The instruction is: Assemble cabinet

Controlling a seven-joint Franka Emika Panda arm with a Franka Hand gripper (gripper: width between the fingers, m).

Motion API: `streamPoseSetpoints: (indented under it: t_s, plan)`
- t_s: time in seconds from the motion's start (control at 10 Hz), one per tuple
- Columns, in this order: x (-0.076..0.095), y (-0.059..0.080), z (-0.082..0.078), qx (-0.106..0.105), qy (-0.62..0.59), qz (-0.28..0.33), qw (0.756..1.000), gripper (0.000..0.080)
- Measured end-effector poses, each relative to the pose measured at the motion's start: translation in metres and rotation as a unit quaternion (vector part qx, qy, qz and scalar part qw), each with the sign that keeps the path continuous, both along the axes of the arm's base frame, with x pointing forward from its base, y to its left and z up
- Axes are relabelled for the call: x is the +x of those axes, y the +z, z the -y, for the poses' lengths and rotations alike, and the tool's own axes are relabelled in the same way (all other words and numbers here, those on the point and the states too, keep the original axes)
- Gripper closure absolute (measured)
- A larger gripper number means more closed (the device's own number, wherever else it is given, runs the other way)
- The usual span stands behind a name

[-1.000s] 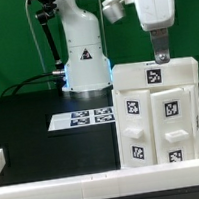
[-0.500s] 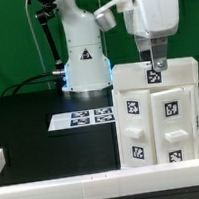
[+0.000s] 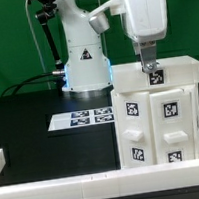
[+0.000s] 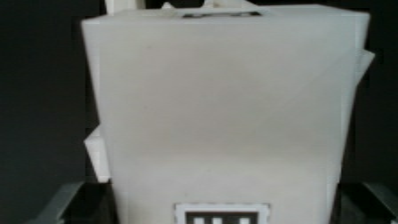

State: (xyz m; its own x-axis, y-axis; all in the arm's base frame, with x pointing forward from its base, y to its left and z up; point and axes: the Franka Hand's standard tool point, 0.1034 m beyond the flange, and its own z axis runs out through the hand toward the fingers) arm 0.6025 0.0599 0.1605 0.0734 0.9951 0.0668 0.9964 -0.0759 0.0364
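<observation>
at 3 o'clock on the worktop (image 3: 30, 121), the cabinet (image 3: 158, 115) stands upright by the marker board (image 3: 82, 118). over the last second the gripper (image 3: 149, 65) slid toward 9 o'clock along the top, now just left of the top tag; looks like alignment for a grasp or push. arm vertical, pointing down. can't tell how wide the jaws are; the cabinet's top is between them.

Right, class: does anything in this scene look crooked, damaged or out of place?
Nothing stands out. The cabinet stands upright and looks undamaged, the gripper sits at its top, and the marker board lies flat on the table.
</observation>
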Motion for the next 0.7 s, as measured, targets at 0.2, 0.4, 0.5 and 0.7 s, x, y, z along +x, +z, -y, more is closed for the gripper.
streamPoseSetpoints:
  t_s: [0.2,0.4,0.5,0.7]
  plan:
    - [0.0,0.0,0.0002,0.0,0.0,0.0,1.0,0.0242]
    - [0.0001,0.0,0.0003,0.0,0.0,0.0,1.0,0.0242]
    - [0.0001,0.0,0.0004,0.001,-0.013,-0.001,1.0,0.0242]
    - [0.0001,0.0,0.0006,0.001,-0.017,-0.001,1.0,0.024]
